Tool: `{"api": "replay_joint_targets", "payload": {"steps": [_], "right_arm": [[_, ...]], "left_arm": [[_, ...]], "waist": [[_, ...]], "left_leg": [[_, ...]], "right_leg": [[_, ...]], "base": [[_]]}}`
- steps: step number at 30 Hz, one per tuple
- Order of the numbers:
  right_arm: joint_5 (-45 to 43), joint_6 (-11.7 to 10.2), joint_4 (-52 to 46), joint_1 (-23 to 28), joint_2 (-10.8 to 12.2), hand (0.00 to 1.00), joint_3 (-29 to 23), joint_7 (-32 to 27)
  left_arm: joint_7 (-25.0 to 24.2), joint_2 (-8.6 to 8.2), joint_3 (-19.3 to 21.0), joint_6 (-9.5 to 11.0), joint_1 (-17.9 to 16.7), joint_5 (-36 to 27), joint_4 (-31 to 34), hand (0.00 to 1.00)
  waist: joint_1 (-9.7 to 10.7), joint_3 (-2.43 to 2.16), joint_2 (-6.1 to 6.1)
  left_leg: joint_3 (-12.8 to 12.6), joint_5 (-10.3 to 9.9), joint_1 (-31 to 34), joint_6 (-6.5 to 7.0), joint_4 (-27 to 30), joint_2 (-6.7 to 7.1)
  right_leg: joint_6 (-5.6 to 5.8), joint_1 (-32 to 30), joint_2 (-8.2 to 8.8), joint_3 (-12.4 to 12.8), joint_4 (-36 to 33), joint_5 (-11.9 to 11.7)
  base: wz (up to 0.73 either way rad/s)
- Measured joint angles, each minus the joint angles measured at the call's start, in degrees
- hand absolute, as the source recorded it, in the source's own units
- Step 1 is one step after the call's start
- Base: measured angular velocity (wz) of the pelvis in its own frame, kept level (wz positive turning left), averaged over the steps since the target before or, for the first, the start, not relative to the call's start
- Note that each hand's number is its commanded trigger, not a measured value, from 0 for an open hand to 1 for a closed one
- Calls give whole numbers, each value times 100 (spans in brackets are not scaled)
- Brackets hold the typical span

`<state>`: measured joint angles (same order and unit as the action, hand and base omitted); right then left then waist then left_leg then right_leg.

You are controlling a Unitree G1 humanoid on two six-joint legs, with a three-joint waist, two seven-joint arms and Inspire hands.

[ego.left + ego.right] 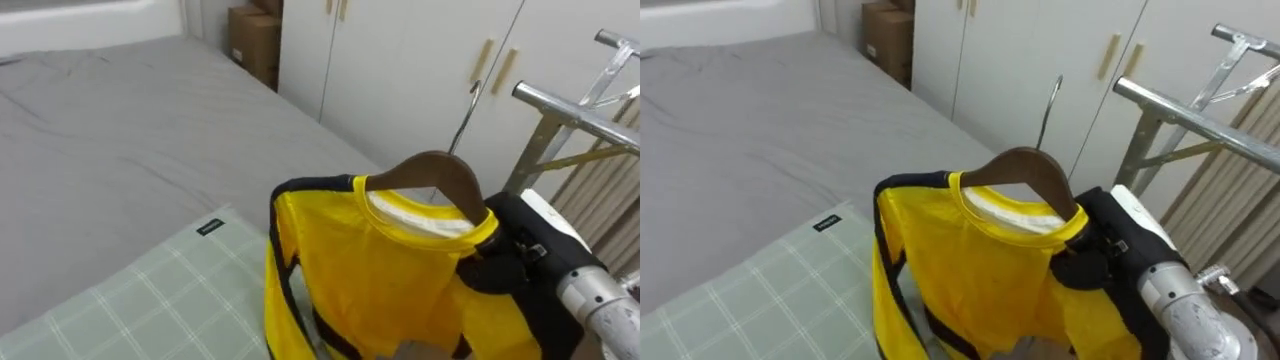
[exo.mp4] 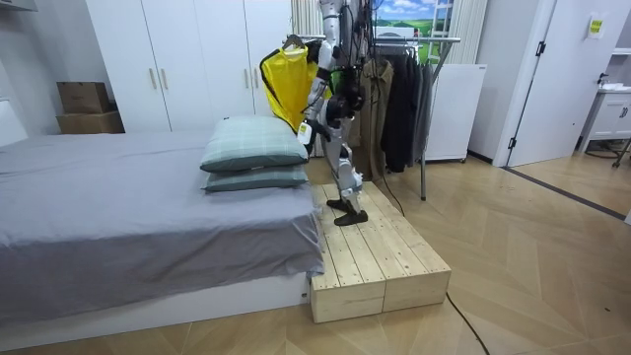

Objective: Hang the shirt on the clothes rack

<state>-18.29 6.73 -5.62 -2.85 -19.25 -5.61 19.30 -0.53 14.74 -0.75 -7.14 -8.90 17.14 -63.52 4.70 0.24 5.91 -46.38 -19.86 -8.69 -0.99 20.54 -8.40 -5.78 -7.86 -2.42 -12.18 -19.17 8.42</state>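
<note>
Here, mid-carry, the right hand (image 1: pixel 1095 255) clamps one end of the wooden hanger (image 1: pixel 1025 170) bearing the yellow shirt (image 1: pixel 980 280), short of the clothes rack rail (image 1: pixel 1180 112), which the hook (image 1: pixel 1050 105) must next clear; the left hand is open.

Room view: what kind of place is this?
Most likely a bedroom: a bed with a grey cover and two stacked pillows, white wardrobes along the wall, and a clothes rack hung with dark garments beside the robot.
</note>
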Motion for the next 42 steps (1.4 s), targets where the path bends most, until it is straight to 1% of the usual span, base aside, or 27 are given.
{"api": "replay_joint_targets", "payload": {"steps": [1, 2, 3, 4, 5, 6, 8, 9, 10, 11, 12, 13, 14, 15, 16, 17, 20, 23, 25, 27, 28, 30, 33, 34, 36, 40, 42], "right_arm": [[0, 1, -2, 0, -3, 100, -2, 1], [26, 1, -3, 0, -4, 100, -1, 0], [45, 1, -3, 0, -5, 100, 0, 0], [79, 1, -5, 0, -3, 100, 4, -1], [247, 5, -4, 5, -4, 100, 6, -2], [308, 5, -4, 5, -7, 100, 17, -21], [326, 6, -5, 4, -11, 100, 96, -182], [323, 7, -6, 1, -12, 100, 97, -203], [283, 13, -6, -9, -35, 100, 106, -246], [244, 26, -6, -10, -66, 100, 141, -302], [241, 36, -5, -9, -89, 100, 170, -331], [254, 39, -5, -13, -103, 100, 248, -403], [251, 43, -3, -13, -100, 100, 363, -475], [249, 42, -3, -13, -94, 100, 406, -508], [244, 43, -1, -6, -42, 100, 450, -554], [222, 43, -5, -4, -24, 100, 442, -581], [238, 77, -7, -5, -24, 100, 261, -753], [225, 92, -16, -8, -24, 100, 149, -896], [203, 92, -31, -8, -24, 100, 148, -935], [202, 92, -48, -8, -24, 100, 152, -937], [184, 92, -45, -8, -24, 100, 152, -937], [128, 92, -38, -8, -17, 100, 154, -939], [73, 96, -29, -8, -7, 100, 155, -994], [73, 97, -29, -8, 41, 100, 156, -994], [79, 97, -29, -7, 130, 100, 157, -994], [60, 96, -27, -7, 141, 100, 156, -1000], [53, 96, -28, -7, 141, 100, 155, -999]], "left_arm": [[2, 21, 20, -12, -26, -1, -2, 0], [9, 16, 31, -18, -87, -18, -4, 0], [13, 6, 44, -25, -123, -27, -4, 0], [32, -29, 53, -47, -189, -32, -3, 0], [43, -38, 64, -106, -200, -24, 1, 0], [49, -48, 63, -122, -192, -28, 3, 0], [128, -116, 50, -154, -164, 17, 36, 0], [137, -144, 54, -167, -165, 67, 70, 0], [163, -209, 59, -171, -167, 108, 132, 0], [191, -273, 63, -179, -178, 108, 140, 0], [213, -309, 63, -193, -190, 107, 142, 0], [220, -347, 60, -266, -192, 96, 136, 0], [220, -375, 62, -406, -196, 92, 132, 0], [220, -383, 61, -467, -195, 87, 132, 0], [224, -372, 89, -560, -189, 47, 130, 0], [224, -378, 152, -622, -189, 43, 124, 0], [223, -437, 179, -633, -191, 44, 42, 0], [223, -464, 172, -643, -192, 44, 15, 0], [223, -468, 173, -665, -191, 45, 8, 0], [223, -468, 196, -666, -190, 46, -5, 0], [223, -477, 252, -665, -190, 46, -46, 0], [222, -488, 292, -669, -194, 49, -127, 0], [221, -488, 330, -683, -194, 49, -138, 0], [221, -488, 343, -712, -194, 49, -146, 0], [221, -491, 404, -759, -194, 48, -165, 0], [222, -503, 467, -802, -194, 54, -175, 0], [223, -509, 515, -810, -194, 56, -182, 0]], "waist": [[-43, -2, 29], [-93, -5, 31], [-161, -1, 24], [-267, 13, -20], [-276, 15, -4], [-268, 16, 16], [-311, -5, 118], [-342, -3, 125], [-410, 8, 114], [-477, 14, 98], [-508, 12, 79], [-550, 17, 62], [-564, 14, 26], [-523, 7, -11], [-378, 22, -32], [-272, 9, -11], [-189, 9, -6], [-199, 16, -21], [-199, 33, -47], [-256, 37, -55], [-357, 39, -57], [-441, 60, -87], [-411, 93, -133], [-406, 94, -131], [-365, 93, -121], [-339, 96, -125], [-341, 96, -125]], "left_leg": [[-56, -7, 21, -13, 354, -108], [43, -6, 72, -12, 801, -221], [188, 0, 104, -13, 1027, -288], [617, 15, 185, -9, 1440, -390], [1203, 93, 396, 39, 1826, -394], [1466, 127, 530, 54, 1938, -367], [2662, 53, 946, 69, 1773, 69], [2883, 53, 1068, 67, 1687, 167], [3298, 63, 1288, 53, 1358, 360], [3596, 103, 1413, 24, 882, 503], [3716, 141, 1458, 31, 641, 543], [3948, 292, 1554, 32, 222, 611], [4096, 549, 1586, 6, 83, 625], [4143, 627, 1565, 42, 67, 630], [4167, 796, 1544, 121, 52, 626], [4070, 813, 1549, 130, 6, 624], [3963, 857, 1540, 207, -116, 679], [3858, 855, 1539, 215, -187, 696], [3803, 828, 1539, 229, -194, 653], [3654, 822, 1525, 226, -288, 628], [3509, 822, 1474, 222, -349, 597], [3322, 776, 1356, 191, -395, 552], [3165, 733, 1309, 162, -424, 517], [3095, 731, 1292, 157, -452, 517], [3052, 741, 1269, 140, -510, 504], [2932, 751, 1191, 116, -609, 481], [2923, 743, 1191, 102, -615, 474]], "right_leg": [[-40, 10, -20, 131, -74, 96], [-35, 42, -86, 329, -118, 186], [-41, 49, -137, 456, -164, 215], [-97, 100, -247, 624, -219, 239], [-145, 121, -334, 820, -288, 268], [-160, 178, -383, 957, -283, 267], [-188, 202, -427, 1366, -159, 166], [-201, 204, -442, 1477, -118, 108], [-188, 202, -493, 1715, -30, 11], [-170, 187, -546, 1995, 8, -92], [-145, 185, -586, 2140, 39, -110], [-122, 174, -661, 2422, 74, -138], [-71, 174, -723, 2571, 81, -208], [-52, 168, -775, 2641, 92, -221], [-72, 150, -814, 2667, 111, -249], [-62, 101, -795, 2678, 111, -244], [-5, 32, -758, 2829, 167, -233], [-7, 9, -763, 2919, 247, -245], [-8, -12, -771, 2937, 256, -238], [-7, -80, -792, 3010, 247, -235], [-13, -127, -791, 2979, 244, -238], [-20, -129, -756, 2745, 253, -230], [43, -124, -822, 2894, 268, -180], [35, -123, -858, 2986, 299, -186], [4, -122, -879, 3023, 363, -222], [-116, -122, -914, 3104, 376, -291], [-141, -122, -936, 3143, 382, -299]], "base": [[-48], [-64], [-89], [-95], [-84], [-67], [-78], [-97], [-111], [-118], [-128], [-131], [-121], [-83], [-35], [-26], [-16], [-13], [-15], [-37], [-62], [-62], [-32], [-31], [-23], [-12], [-9]]}}
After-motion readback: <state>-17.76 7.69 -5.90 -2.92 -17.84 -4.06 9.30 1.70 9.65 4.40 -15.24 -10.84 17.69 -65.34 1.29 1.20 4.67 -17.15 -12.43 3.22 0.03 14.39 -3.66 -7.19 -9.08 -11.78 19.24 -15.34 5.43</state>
